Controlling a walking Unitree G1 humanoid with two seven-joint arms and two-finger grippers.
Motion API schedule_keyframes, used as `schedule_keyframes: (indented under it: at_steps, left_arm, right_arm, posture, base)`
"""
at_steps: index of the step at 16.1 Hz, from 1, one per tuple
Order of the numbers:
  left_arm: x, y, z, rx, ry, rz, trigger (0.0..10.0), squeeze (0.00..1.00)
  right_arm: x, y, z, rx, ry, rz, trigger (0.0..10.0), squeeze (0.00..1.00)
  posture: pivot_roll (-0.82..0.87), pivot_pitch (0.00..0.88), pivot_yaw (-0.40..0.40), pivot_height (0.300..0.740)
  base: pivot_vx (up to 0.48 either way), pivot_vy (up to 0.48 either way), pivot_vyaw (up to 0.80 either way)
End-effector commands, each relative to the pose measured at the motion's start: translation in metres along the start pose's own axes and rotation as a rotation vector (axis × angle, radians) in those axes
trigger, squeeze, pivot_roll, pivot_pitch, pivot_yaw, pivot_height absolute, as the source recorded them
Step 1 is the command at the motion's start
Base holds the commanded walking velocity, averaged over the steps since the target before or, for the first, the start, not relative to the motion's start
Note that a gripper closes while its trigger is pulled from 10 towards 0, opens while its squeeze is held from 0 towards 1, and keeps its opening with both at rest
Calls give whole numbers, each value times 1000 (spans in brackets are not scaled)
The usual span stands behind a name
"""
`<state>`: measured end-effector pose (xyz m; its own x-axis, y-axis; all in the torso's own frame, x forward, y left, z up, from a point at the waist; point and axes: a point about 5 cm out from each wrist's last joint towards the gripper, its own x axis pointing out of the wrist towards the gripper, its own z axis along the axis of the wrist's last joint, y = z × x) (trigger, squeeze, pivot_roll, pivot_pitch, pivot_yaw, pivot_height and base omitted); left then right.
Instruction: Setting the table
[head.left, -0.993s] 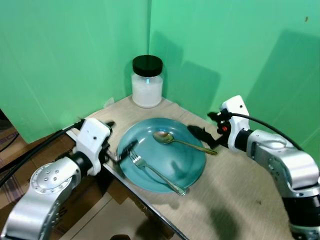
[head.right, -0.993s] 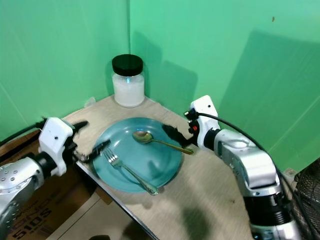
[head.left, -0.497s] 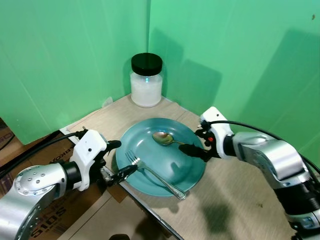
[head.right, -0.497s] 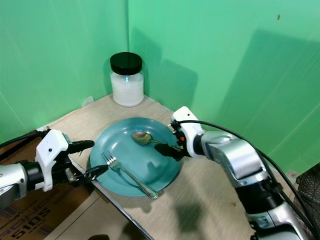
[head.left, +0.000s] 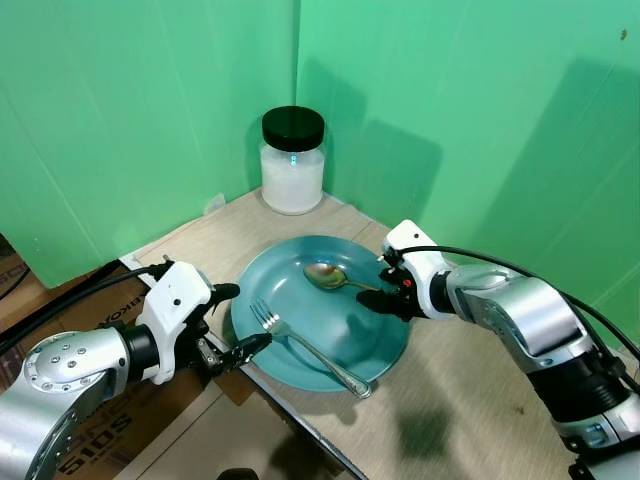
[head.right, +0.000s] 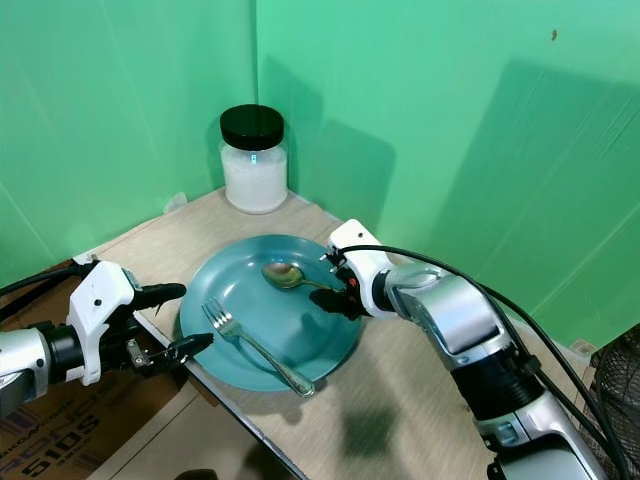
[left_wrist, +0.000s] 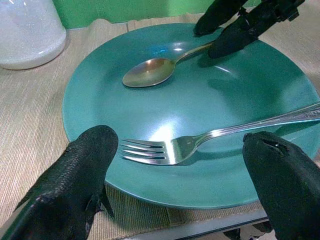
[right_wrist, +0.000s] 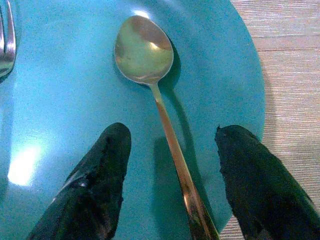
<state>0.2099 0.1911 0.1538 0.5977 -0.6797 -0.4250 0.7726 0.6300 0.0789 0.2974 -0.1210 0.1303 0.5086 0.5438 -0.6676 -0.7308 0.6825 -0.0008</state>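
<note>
Right pincer (right_wrist: 170, 187) released, fingers (right_wrist: 97, 185) straddling gold spoon (right_wrist: 150, 70) handle over teal plate (head.left: 375, 335). Left pincer (left_wrist: 180, 175) also released, at plate's near edge, either side of silver fork (left_wrist: 200, 142) tines. Spoon and fork both lie in round glossy plate, spoon toward far side, fork toward near. Glass jar (head.left: 292, 160), black lid, white contents, stands in corner behind plate. Surface (head.left: 480, 400) pale wood-grain, woven-looking up close. Green backdrop walls (head.left: 150, 100); cardboard box (head.right: 50, 440) below surface edge.
</note>
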Motion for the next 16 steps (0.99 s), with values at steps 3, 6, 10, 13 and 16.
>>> schedule_keyframes:
  at_steps: [3,6,10,13,16]
  left_arm:
    - [0,0,-1,17,14,4,10000,0]
    - [1,0,-1,20,16,6,10000,0]
    - [1,1,-1,29,24,7,10000,0]
    - [1,1,-1,31,25,6,10000,0]
    - [2,2,-1,35,25,6,10000,0]
  right_arm:
    - [2,-3,6,-82,10,-48,0,0]
    - [6,-1,7,-114,23,-50,0,0]
    - [11,0,7,-169,55,-57,0,0]
    - [12,0,5,-186,68,-65,0,0]
    - [13,1,4,-205,78,-70,0,0]
  posture:
    - [214,0,-66,740]
    - [215,0,-67,740]
    - [219,0,-69,740]
    - [218,0,-68,740]
    - [216,0,-66,740]
  base:
    - [0,0,0]
    - [0,0,0]
    - [0,0,0]
    - [0,0,0]
    - [0,0,0]
